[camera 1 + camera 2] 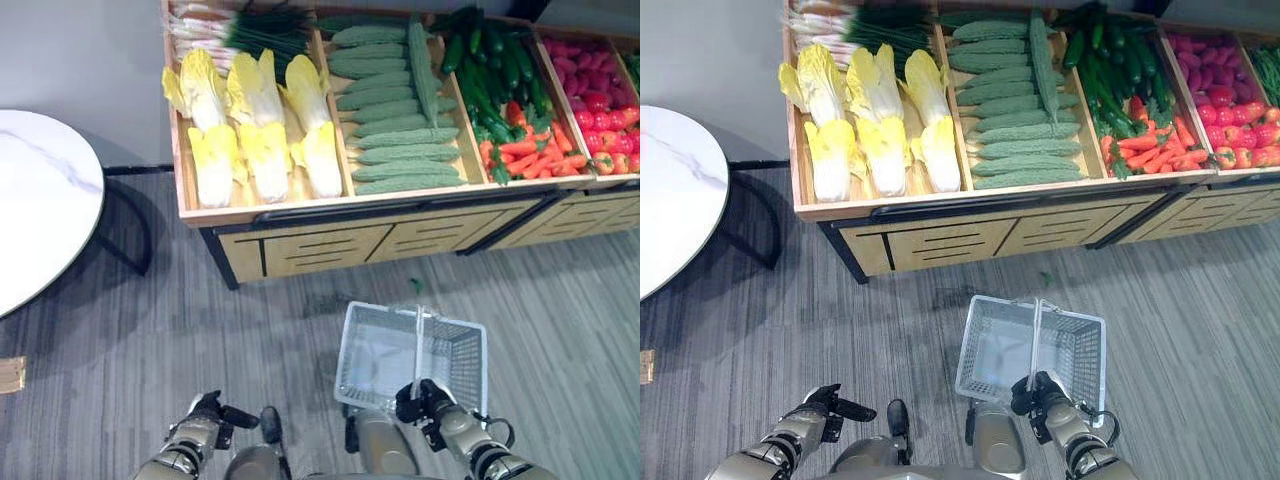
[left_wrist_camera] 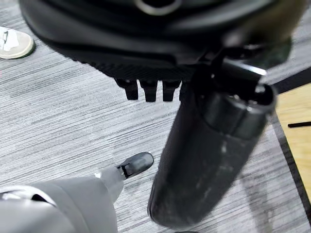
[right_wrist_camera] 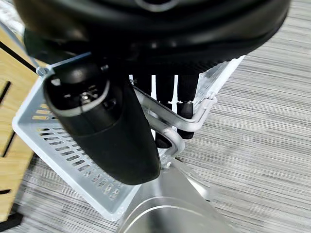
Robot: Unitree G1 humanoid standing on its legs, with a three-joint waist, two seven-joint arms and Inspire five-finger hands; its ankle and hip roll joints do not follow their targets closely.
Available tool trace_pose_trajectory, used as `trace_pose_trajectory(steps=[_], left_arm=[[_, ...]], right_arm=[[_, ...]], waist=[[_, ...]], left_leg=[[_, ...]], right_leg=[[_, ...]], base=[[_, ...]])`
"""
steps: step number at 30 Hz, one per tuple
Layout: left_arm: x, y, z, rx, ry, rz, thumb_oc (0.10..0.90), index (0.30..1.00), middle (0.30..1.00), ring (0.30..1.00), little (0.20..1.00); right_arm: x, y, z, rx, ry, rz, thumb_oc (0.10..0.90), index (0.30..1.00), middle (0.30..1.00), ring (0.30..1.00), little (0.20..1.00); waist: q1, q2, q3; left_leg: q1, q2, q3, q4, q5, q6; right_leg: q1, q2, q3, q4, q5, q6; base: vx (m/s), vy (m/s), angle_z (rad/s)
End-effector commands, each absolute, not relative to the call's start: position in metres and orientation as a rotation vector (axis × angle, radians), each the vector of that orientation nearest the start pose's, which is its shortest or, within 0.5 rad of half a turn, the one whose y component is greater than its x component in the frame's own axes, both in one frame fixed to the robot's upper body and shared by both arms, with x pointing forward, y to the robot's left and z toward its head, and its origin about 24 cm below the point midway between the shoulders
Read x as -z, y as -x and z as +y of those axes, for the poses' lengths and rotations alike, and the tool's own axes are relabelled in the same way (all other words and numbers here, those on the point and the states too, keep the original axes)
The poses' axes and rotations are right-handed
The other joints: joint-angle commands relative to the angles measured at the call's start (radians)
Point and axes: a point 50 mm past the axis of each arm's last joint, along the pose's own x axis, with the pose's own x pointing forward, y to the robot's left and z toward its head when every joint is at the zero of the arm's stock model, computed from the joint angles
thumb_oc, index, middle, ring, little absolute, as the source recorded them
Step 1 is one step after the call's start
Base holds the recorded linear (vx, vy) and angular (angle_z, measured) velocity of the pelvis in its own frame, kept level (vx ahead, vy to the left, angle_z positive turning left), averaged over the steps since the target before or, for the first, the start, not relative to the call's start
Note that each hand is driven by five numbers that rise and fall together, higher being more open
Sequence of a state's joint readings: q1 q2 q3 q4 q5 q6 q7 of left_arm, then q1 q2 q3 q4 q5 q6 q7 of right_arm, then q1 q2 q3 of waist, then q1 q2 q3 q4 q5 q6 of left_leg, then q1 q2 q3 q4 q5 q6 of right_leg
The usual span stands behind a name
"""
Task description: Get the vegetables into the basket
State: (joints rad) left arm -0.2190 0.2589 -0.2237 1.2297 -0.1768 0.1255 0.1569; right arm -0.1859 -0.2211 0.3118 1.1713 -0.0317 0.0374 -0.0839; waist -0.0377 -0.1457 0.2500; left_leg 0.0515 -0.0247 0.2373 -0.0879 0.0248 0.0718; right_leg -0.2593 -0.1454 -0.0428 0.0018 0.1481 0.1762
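The right hand (image 1: 422, 401) is seen low in the eye views, its fingers (image 3: 171, 99) curled round the handle (image 1: 418, 340) of the white basket (image 1: 992, 352), which is held above the grey striped floor (image 1: 150, 330) in front of the stand. In the right wrist view the fingers are hooked over the pale handle bar, with the slotted basket wall visible past the thumb. The basket's inside is seen to hold nothing.

The left hand (image 1: 212, 411) is held out at the lower left, apart from the basket; in its wrist view the fingers (image 2: 148, 90) are shown as short stubs held open with nothing between them, the thumb standing out alone.

The vegetables are laid in the wooden display stand (image 1: 300, 245) beyond the basket: napa cabbages (image 1: 255, 125) in the leftmost bin, bitter gourds (image 1: 400, 110) in the next, then cucumbers (image 1: 495, 65) above carrots (image 1: 525, 155), then red vegetables (image 1: 600, 100) that are too small to be told apart and are cut off by the picture's edge. Green onions (image 1: 240, 28) are partly cropped along the top. A round white table (image 1: 35, 200) is cut off at the left. A person's shoe (image 2: 12, 42) is glimpsed in the left wrist view.
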Motion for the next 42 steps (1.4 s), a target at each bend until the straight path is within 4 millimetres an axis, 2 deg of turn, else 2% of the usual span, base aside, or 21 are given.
trace_pose_trajectory(steps=[1, 4, 11, 15, 18, 21, 22, 23, 28, 33, 34, 36, 38, 39, 41, 42], left_arm=[[0.135, -0.18, 0.225, -0.2, -0.289, 1.091, 0.9, 1.0, 1.0, 1.0, 1.0], [0.138, -0.175, 0.22, -0.19, -0.286, 1.111, 0.9, 1.0, 1.0, 1.0, 1.0], [0.142, -0.168, 0.219, -0.178, -0.297, 1.133, 0.9, 1.0, 1.0, 1.0, 1.0], [0.138, -0.176, 0.213, -0.161, -0.286, 1.091, 0.9, 1.0, 1.0, 1.0, 1.0], [0.13, -0.192, 0.202, -0.147, -0.228, 0.995, 0.9, 1.0, 1.0, 1.0, 1.0], [0.111, -0.215, 0.191, -0.122, -0.168, 0.838, 0.9, 1.0, 1.0, 1.0, 1.0], [0.111, -0.215, 0.191, -0.122, -0.168, 0.838, 0.9, 1.0, 1.0, 1.0, 1.0], [0.088, -0.231, 0.183, -0.085, -0.131, 0.682, 0.9, 1.0, 1.0, 1.0, 1.0], [0.023, -0.249, 0.185, -0.015, -0.069, 0.333, 0.9, 1.0, 1.0, 1.0, 1.0], [-0.008, -0.256, 0.194, -0.056, -0.029, 0.189, 0.9, 1.0, 1.0, 1.0, 1.0], [-0.008, -0.256, 0.194, -0.056, -0.029, 0.189, 0.9, 1.0, 1.0, 1.0, 1.0], [-0.034, -0.265, 0.196, -0.085, -0.028, 0.075, 0.9, 1.0, 1.0, 1.0, 1.0], [-0.049, -0.271, 0.199, -0.109, -0.066, 0.005, 0.9, 1.0, 1.0, 1.0, 1.0], [-0.049, -0.271, 0.199, -0.11, -0.067, 0.005, 0.9, 1.0, 1.0, 1.0, 1.0], [-0.07, -0.284, 0.206, -0.161, -0.198, -0.084, 0.9, 1.0, 1.0, 1.0, 1.0], [-0.07, -0.284, 0.206, -0.162, -0.199, -0.085, 0.9, 1.0, 1.0, 1.0, 1.0]], right_arm=[[0.149, -0.141, -0.227, -0.093, 0.573, 1.138, 0.4, 0.3, 0.3, 0.3, 0.3], [0.148, -0.14, -0.232, -0.084, 0.587, 1.146, 0.4, 0.3, 0.3, 0.3, 0.3], [0.149, -0.135, -0.236, -0.073, 0.592, 1.164, 0.4, 0.3, 0.3, 0.3, 0.3], [0.148, -0.135, -0.238, -0.069, 0.594, 1.162, 0.4, 0.3, 0.3, 0.3, 0.3], [0.147, -0.136, -0.243, -0.044, 0.596, 1.155, 0.4, 0.3, 0.3, 0.3, 0.3], [0.144, -0.139, -0.248, -0.02, 0.596, 1.138, 0.4, 0.3, 0.3, 0.3, 0.3], [0.144, -0.139, -0.248, -0.02, 0.596, 1.138, 0.4, 0.3, 0.3, 0.3, 0.3], [0.141, -0.142, -0.253, 0.0, 0.594, 1.118, 0.4, 0.3, 0.3, 0.3, 0.3], [0.13, -0.15, -0.269, 0.067, 0.57, 1.057, 0.4, 0.3, 0.3, 0.3, 0.3], [0.131, -0.144, -0.272, 0.065, 0.566, 1.077, 0.4, 0.3, 0.3, 0.3, 0.3], [0.131, -0.144, -0.272, 0.065, 0.567, 1.077, 0.4, 0.3, 0.3, 0.3, 0.3], [0.133, -0.142, -0.271, 0.059, 0.566, 1.089, 0.4, 0.3, 0.3, 0.3, 0.3], [0.134, -0.14, -0.271, 0.058, 0.57, 1.098, 0.4, 0.3, 0.3, 0.3, 0.3], [0.134, -0.141, -0.271, 0.058, 0.57, 1.097, 0.4, 0.3, 0.3, 0.3, 0.3], [0.135, -0.139, -0.27, 0.058, 0.581, 1.106, 0.4, 0.3, 0.3, 0.3, 0.3], [0.135, -0.139, -0.27, 0.058, 0.58, 1.105, 0.4, 0.3, 0.3, 0.3, 0.3]], waist=[[-0.007, -0.008, 0.056], [-0.009, 0.003, 0.032], [-0.012, 0.013, -0.005], [-0.01, 0.023, -0.016], [-0.005, 0.043, -0.025], [-0.001, 0.06, -0.023], [-0.002, 0.06, -0.023], [0.002, 0.071, -0.019], [0.005, 0.091, -0.011], [0.001, 0.103, -0.03], [0.001, 0.103, -0.03], [-0.002, 0.112, -0.042], [-0.007, 0.117, -0.05], [-0.007, 0.117, -0.049], [-0.019, 0.125, -0.063], [-0.018, 0.125, -0.062]], left_leg=[[-0.035, 0.032, -0.049, 0.028, -0.029, -0.081], [-0.025, 0.039, -0.062, 0.022, -0.029, -0.086], [-0.004, 0.064, -0.079, 0.021, -0.03, -0.104], [0.001, 0.07, -0.086, 0.018, -0.027, -0.112], [-0.002, 0.076, -0.1, 0.014, -0.017, -0.121], [-0.009, 0.076, -0.115, 0.012, -0.008, -0.126], [-0.009, 0.076, -0.115, 0.012, -0.008, -0.126], [-0.013, 0.077, -0.124, 0.013, -0.005, -0.129], [-0.018, 0.081, -0.144, 0.02, 0.0, -0.136], [-0.006, 0.084, -0.145, 0.016, -0.001, -0.141], [-0.006, 0.084, -0.145, 0.016, -0.001, -0.141], [0.002, 0.086, -0.144, 0.014, -0.002, -0.143], [0.007, 0.087, -0.142, 0.013, -0.004, -0.145], [0.008, 0.087, -0.141, 0.013, -0.004, -0.145], [0.016, 0.091, -0.131, 0.011, -0.006, -0.149], [0.016, 0.091, -0.13, 0.011, -0.006, -0.149]], right_leg=[[0.037, 0.002, 0.03, 0.049, -0.003, 0.02], [0.068, 0.015, 0.033, 0.039, -0.021, 0.004], [0.113, 0.033, 0.029, 0.022, -0.053, -0.016], [0.137, 0.038, 0.023, -0.002, -0.059, -0.024], [0.161, 0.042, 0.009, -0.03, -0.061, -0.03], [0.174, 0.044, -0.004, -0.043, -0.062, -0.032], [0.174, 0.044, -0.004, -0.043, -0.062, -0.032], [0.178, 0.044, -0.008, -0.045, -0.065, -0.034], [0.195, 0.046, -0.021, -0.051, -0.071, -0.038], [0.216, 0.05, -0.02, -0.063, -0.077, -0.042], [0.216, 0.05, -0.021, -0.064, -0.077, -0.042], [0.226, 0.054, -0.018, -0.07, -0.08, -0.045], [0.231, 0.056, -0.015, -0.072, -0.083, -0.047], [0.232, 0.056, -0.014, -0.072, -0.083, -0.047], [0.238, 0.061, -0.007, -0.075, -0.086, -0.049], [0.239, 0.061, -0.007, -0.075, -0.087, -0.049]], base=[[0.04, -0.045, 0.44], [0.05, -0.074, 0.16], [0.06, -0.087, -0.02], [0.03, -0.064, 0.06], [0.0, -0.082, 0.07], [-0.02, -0.043, 0.11], [-0.03, -0.052, 0.19], [-0.03, -0.046, 0.21], [-0.04, -0.045, 0.11], [0.0, -0.014, 0.01], [0.0, 0.0, 0.0], [0.0, -0.019, 0.0], [0.0, 0.0, 0.0], [0.0, 0.0, 0.0], [0.0, 0.0, 0.0], [0.0, 0.0, 0.0]])
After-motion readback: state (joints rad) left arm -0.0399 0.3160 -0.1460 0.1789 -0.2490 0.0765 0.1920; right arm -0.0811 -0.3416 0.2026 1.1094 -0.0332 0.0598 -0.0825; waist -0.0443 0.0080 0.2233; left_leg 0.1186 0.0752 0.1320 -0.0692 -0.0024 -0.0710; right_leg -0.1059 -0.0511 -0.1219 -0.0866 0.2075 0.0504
